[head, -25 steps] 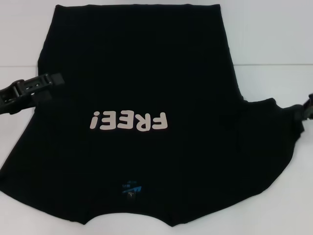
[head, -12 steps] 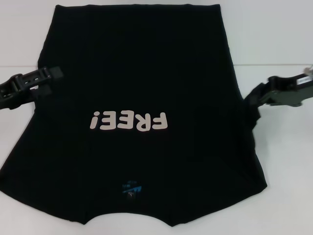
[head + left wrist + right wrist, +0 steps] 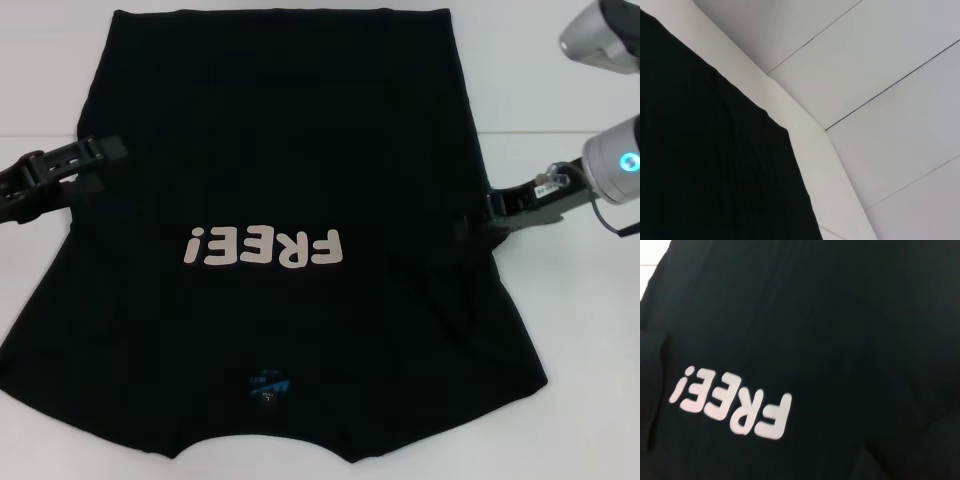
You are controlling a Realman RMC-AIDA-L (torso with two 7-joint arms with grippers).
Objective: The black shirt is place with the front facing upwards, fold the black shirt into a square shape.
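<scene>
Right gripper (image 3: 478,224) moved inward onto black shirt (image 3: 290,150) right edge, sleeve now folded in; finger state indiscernible. Left gripper (image 3: 105,152) at left edge, grip indiscernible. White table (image 3: 560,330) surrounds.

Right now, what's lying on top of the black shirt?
On the black shirt only the left gripper overlaps one side edge and the right gripper the other; nothing loose lies on it. The table beneath is covered, so anything underneath stays hidden.

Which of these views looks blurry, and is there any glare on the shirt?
Right wrist view: the FREE! lettering looks soft. Head view: the lettering is sharper, the black shirt reads flat dark with no glare. Left wrist view: the shirt is a featureless black mass.
</scene>
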